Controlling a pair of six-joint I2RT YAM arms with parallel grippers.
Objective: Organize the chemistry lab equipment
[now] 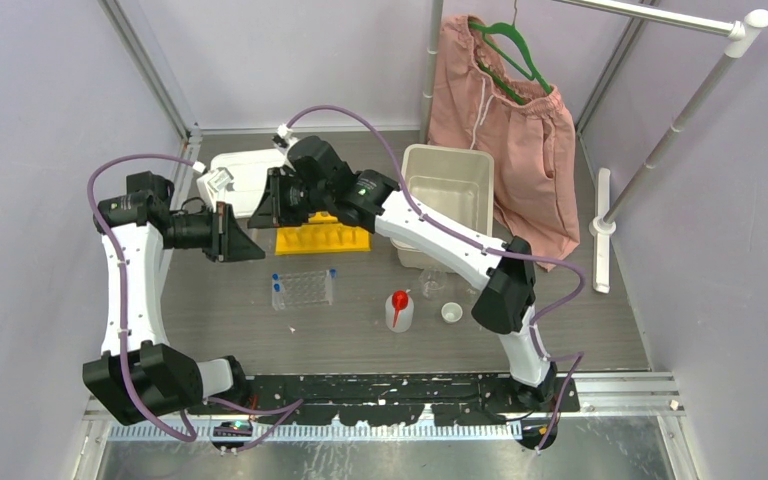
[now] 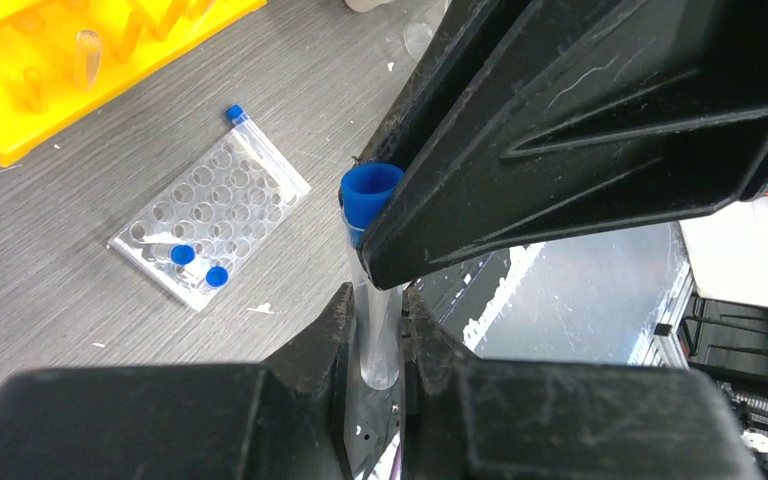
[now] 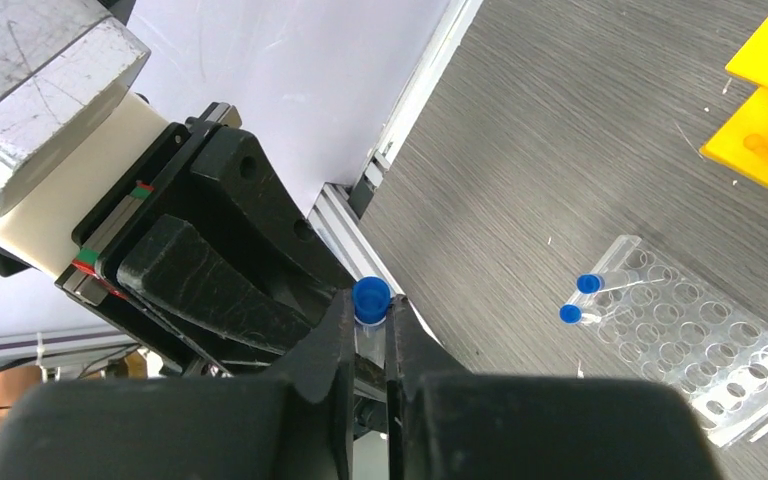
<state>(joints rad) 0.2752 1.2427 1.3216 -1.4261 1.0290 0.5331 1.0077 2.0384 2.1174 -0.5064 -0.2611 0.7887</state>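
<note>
**Item:** small clear tube with a blue cap [image 2: 372, 270], held in the air above the grey wood-grain surface [image 1: 580, 330], near the left end of the yellow six-hole tube rack [image 1: 322, 238]
- Left jaws: clamped on the tube's lower body
- Right jaws: closed on the same tube just under the cap, facing the left jaws

**Clear plastic grid rack** [image 1: 303, 289]: flat on the surface, just in front of the yellow rack. Two small blue-capped tubes [image 2: 182, 254] lie across one end, and a third blue cap [image 2: 235, 113] sits at the opposite corner

**Red-spouted squeeze bottle** [image 1: 398, 310]: upright, to the right of the grid rack

**Tiny white cup** [image 1: 450, 313]: near the bottle, on its right

**Small clear glassware** [image 1: 433, 285]: just behind the bottle and cup, partly hidden by the right arm

**Beige plastic tub** [image 1: 450, 190]: at the rear, right of the yellow rack

**Pink shorts on a green hanger** [image 1: 505, 130]: hanging at the rear right
</note>
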